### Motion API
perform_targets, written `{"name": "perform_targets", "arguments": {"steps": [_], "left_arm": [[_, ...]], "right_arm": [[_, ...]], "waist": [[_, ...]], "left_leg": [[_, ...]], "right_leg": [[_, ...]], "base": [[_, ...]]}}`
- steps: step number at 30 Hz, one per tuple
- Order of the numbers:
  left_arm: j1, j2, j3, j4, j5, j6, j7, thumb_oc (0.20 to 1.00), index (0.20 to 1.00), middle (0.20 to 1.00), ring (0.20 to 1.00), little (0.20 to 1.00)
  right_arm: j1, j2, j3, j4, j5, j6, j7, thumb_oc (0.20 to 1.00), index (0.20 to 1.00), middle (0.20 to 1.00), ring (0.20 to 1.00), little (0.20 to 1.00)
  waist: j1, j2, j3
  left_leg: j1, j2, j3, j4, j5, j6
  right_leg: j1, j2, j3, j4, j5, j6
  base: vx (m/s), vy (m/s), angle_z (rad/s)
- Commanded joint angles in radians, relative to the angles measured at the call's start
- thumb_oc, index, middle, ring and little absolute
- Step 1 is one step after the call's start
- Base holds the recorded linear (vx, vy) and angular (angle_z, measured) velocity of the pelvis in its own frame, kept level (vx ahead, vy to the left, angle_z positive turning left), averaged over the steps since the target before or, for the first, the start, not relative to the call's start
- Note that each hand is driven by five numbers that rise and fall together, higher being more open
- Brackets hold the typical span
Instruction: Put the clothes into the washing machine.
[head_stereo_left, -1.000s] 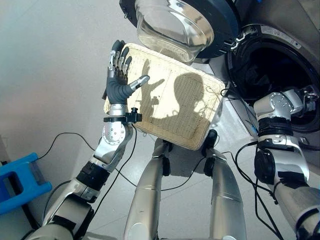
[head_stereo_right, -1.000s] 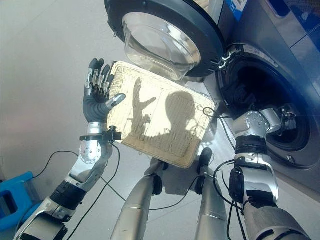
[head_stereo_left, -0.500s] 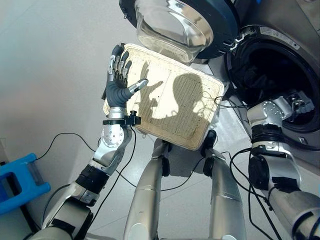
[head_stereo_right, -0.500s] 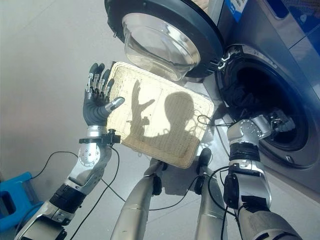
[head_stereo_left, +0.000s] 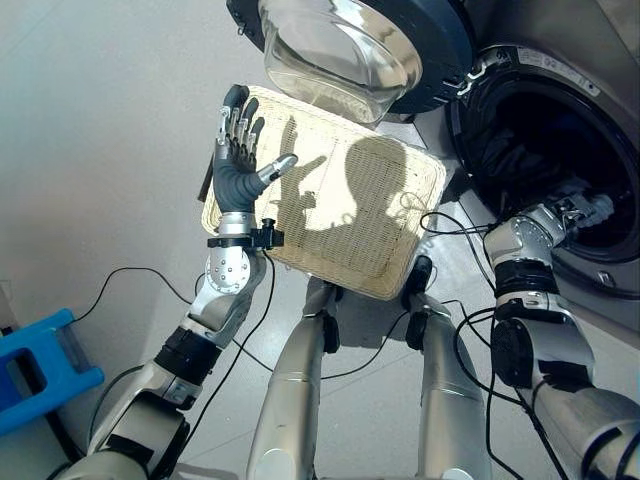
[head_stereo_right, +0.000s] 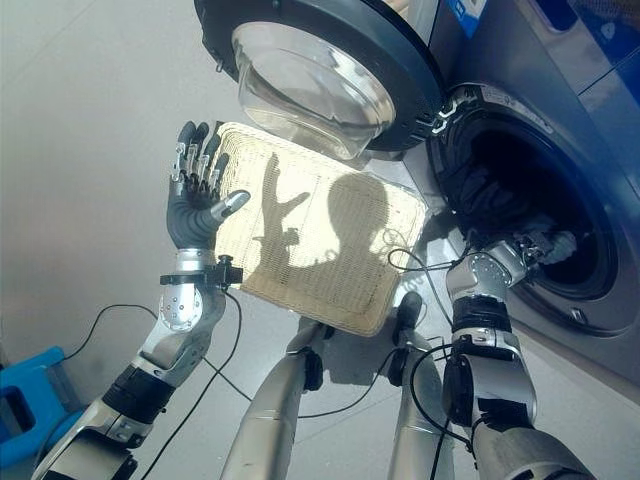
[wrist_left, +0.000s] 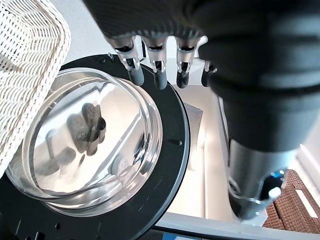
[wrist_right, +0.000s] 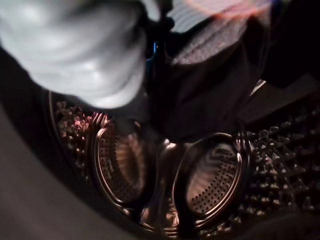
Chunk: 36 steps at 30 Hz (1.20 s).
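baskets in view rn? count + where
1. The wicker basket sits on the floor in front of the robot, beside the washing machine, below its open door; the raised left hand overlaps its edge.

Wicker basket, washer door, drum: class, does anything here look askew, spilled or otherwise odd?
Nothing spilled or damaged. The wicker basket sits partly under the open washer door, and holds no clothes. Dark clothes lie inside the drum. The left hand is raised open beside the basket; the right hand is at the drum's mouth.
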Motion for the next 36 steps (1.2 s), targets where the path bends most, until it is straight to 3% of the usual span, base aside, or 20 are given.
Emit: {"name": "perform_targets", "arguments": {"steps": [1, 15, 20, 21, 23, 24, 25, 26, 27, 28, 29, 31, 32, 33, 34, 35, 36], "left_arm": [[-0.015, -0.015, 0.058, -0.057, 0.050, -0.072, -0.002, 1.000, 1.000, 1.000, 1.000, 1.000], [-0.017, -0.013, 0.054, -0.016, 0.056, -0.111, -0.001, 1.000, 1.000, 1.000, 1.000, 1.000], [-0.013, -0.010, 0.050, -0.010, 0.043, -0.111, -0.007, 1.000, 1.000, 1.000, 1.000, 1.000], [-0.016, -0.008, 0.046, -0.013, 0.042, -0.108, -0.003, 1.000, 1.000, 1.000, 1.000, 1.000], [-0.018, -0.009, 0.043, -0.009, 0.042, -0.106, 0.001, 1.000, 1.000, 1.000, 1.000, 1.000], [-0.015, -0.011, 0.038, -0.009, 0.043, -0.106, 0.007, 1.000, 1.000, 1.000, 1.000, 1.000], [-0.017, -0.010, 0.038, -0.010, 0.043, -0.107, 0.008, 1.000, 1.000, 1.000, 1.000, 1.000], [-0.012, -0.009, 0.032, -0.011, 0.044, -0.111, 0.015, 1.000, 1.000, 1.000, 1.000, 1.000], [-0.015, -0.008, 0.033, -0.012, 0.045, -0.111, 0.015, 1.000, 1.000, 1.000, 1.000, 1.000], [-0.016, -0.011, 0.022, -0.014, 0.051, -0.113, 0.025, 1.000, 1.000, 1.000, 1.000, 1.000], [-0.013, -0.015, 0.018, -0.015, 0.057, -0.113, 0.030, 1.000, 1.000, 1.000, 1.000, 1.000], [-0.013, -0.022, 0.002, -0.011, 0.073, -0.122, 0.051, 1.000, 1.000, 1.000, 1.000, 1.000], [-0.015, -0.023, 0.001, -0.011, 0.075, -0.124, 0.053, 1.000, 1.000, 1.000, 1.000, 1.000], [-0.014, -0.028, -0.005, -0.009, 0.084, -0.127, 0.063, 1.000, 1.000, 1.000, 1.000, 1.000], [-0.014, -0.028, -0.005, -0.009, 0.084, -0.127, 0.063, 1.000, 1.000, 1.000, 1.000, 1.000], [-0.005, -0.030, -0.011, -0.012, 0.084, -0.128, 0.065, 1.000, 1.000, 1.000, 1.000, 1.000], [-0.004, -0.031, -0.011, -0.012, 0.084, -0.129, 0.065, 1.000, 1.000, 1.000, 1.000, 1.000]], "right_arm": [[0.009, -0.094, -0.008, -0.054, -0.009, -0.002, 0.038, 1.000, 1.000, 1.000, 1.000, 1.000], [0.061, -0.146, 0.072, 0.156, -0.009, 0.108, 0.041, 1.000, 1.000, 1.000, 1.000, 1.000], [0.084, -0.188, 0.126, 0.287, -0.062, 0.046, -0.023, 1.000, 1.000, 1.000, 1.000, 1.000], [0.077, -0.199, 0.138, 0.310, -0.205, 0.008, -0.148, 1.000, 1.000, 1.000, 1.000, 1.000], [0.074, -0.207, 0.147, 0.325, -0.359, -0.027, -0.291, 1.000, 1.000, 1.000, 1.000, 1.000], [0.070, -0.213, 0.165, 0.331, -0.532, -0.066, -0.479, 1.000, 1.000, 1.000, 1.000, 1.000], [0.066, -0.214, 0.166, 0.324, -0.573, -0.068, -0.522, 1.000, 1.000, 1.000, 1.000, 1.000], [0.065, -0.218, 0.174, 0.316, -0.757, -0.079, -0.712, 1.000, 1.000, 1.000, 1.000, 1.000], [0.063, -0.215, 0.173, 0.307, -0.779, -0.077, -0.735, 1.000, 1.000, 1.000, 1.000, 1.000], [0.051, -0.226, 0.194, 0.323, -0.924, -0.081, -0.888, 1.000, 1.000, 1.000, 1.000, 1.000], [0.048, -0.225, 0.201, 0.315, -0.987, -0.075, -0.954, 1.000, 1.000, 1.000, 1.000, 1.000], [0.017, -0.223, 0.238, 0.286, -1.266, -0.012, -1.260, 1.000, 1.000, 1.000, 1.000, 1.000], [0.010, -0.224, 0.243, 0.286, -1.297, 0.002, -1.289, 1.000, 1.000, 1.000, 1.000, 1.000], [-0.004, -0.222, 0.268, 0.276, -1.417, 0.061, -1.405, 1.000, 1.000, 1.000, 1.000, 1.000], [-0.004, -0.222, 0.268, 0.276, -1.417, 0.061, -1.405, 1.000, 1.000, 1.000, 1.000, 1.000], [-0.008, -0.214, 0.294, 0.259, -1.544, 0.136, -1.504, 1.000, 1.000, 1.000, 1.000, 1.000], [-0.009, -0.213, 0.301, 0.256, -1.573, 0.154, -1.520, 1.000, 1.000, 1.000, 1.000, 1.000]], "waist": [[0.010, 0.058, -0.026], [0.007, 0.022, -0.026], [0.006, 0.016, -0.026], [0.007, 0.013, -0.026], [0.008, 0.011, -0.026], [0.010, 0.009, -0.026], [0.010, 0.010, -0.026], [0.011, 0.010, -0.026], [0.011, 0.010, -0.026], [0.014, 0.010, -0.026], [0.015, 0.011, -0.026], [0.019, 0.016, -0.026], [0.020, 0.017, -0.026], [0.023, 0.019, -0.026], [0.023, 0.019, -0.026], [0.026, 0.022, -0.026], [0.026, 0.022, -0.026]], "left_leg": [[0.011, -0.052, 0.018, 0.062, -0.103, -0.046], [0.057, -0.047, 0.009, 0.054, -0.115, -0.042], [0.089, -0.047, 0.007, 0.052, -0.122, -0.037], [0.090, -0.047, 0.007, 0.049, -0.116, -0.034], [0.096, -0.046, 0.006, 0.047, -0.117, -0.032], [0.108, -0.045, 0.006, 0.046, -0.124, -0.031], [0.102, -0.045, 0.007, 0.044, -0.117, -0.030], [0.110, -0.045, 0.008, 0.044, -0.124, -0.029], [0.104, -0.044, 0.009, 0.042, -0.117, -0.028], [0.106, -0.044, 0.010, 0.038, -0.116, -0.025], [0.112, -0.045, 0.009, 0.038, -0.123, -0.025], [0.112, -0.048, 0.010, 0.035, -0.124, -0.020], [0.105, -0.048, 0.010, 0.033, -0.116, -0.018], [0.103, -0.050, 0.010, 0.035, -0.117, -0.016], [0.103, -0.050, 0.010, 0.035, -0.117, -0.016], [0.111, -0.053, 0.008, 0.037, -0.127, -0.014], [0.111, -0.054, 0.008, 0.037, -0.127, -0.014]], "right_leg": [[0.008, 0.019, -0.080, 0.045, 0.008, 0.066], [0.059, 0.033, -0.078, 0.031, 0.008, 0.073], [0.091, 0.034, -0.077, 0.030, 0.002, 0.074], [0.096, 0.036, -0.081, 0.022, 0.011, 0.071], [0.103, 0.037, -0.081, 0.022, 0.010, 0.071], [0.111, 0.038, -0.078, 0.023, 0.005, 0.075], [0.106, 0.038, -0.080, 0.019, 0.012, 0.072], [0.114, 0.038, -0.079, 0.019, 0.007, 0.077], [0.108, 0.038, -0.080, 0.015, 0.014, 0.074], [0.111, 0.039, -0.080, 0.012, 0.016, 0.075], [0.116, 0.039, -0.078, 0.014, 0.010, 0.078], [0.115, 0.039, -0.080, 0.009, 0.014, 0.079], [0.109, 0.040, -0.082, 0.005, 0.021, 0.076], [0.109, 0.038, -0.085, 0.003, 0.021, 0.076], [0.109, 0.038, -0.085, 0.003, 0.021, 0.076], [0.117, 0.035, -0.086, 0.006, 0.012, 0.080], [0.118, 0.035, -0.086, 0.004, 0.012, 0.080]], "base": [[0.00, 0.000, 0.00], [-0.01, 0.022, 0.01], [0.01, 0.034, 0.01], [0.00, 0.034, 0.02], [0.00, 0.040, -0.02], [-0.01, 0.034, -0.05], [0.02, 0.040, -0.04], [-0.02, 0.018, -0.04], [-0.01, 0.030, -0.03], [0.00, 0.000, 0.00], [0.00, 0.000, 0.00], [-0.01, 0.036, -0.01], [-0.02, 0.038, 0.01], [0.00, 0.000, 0.00], [0.02, 0.032, -0.01], [0.00, 0.000, 0.00], [0.00, 0.034, -0.03]]}}
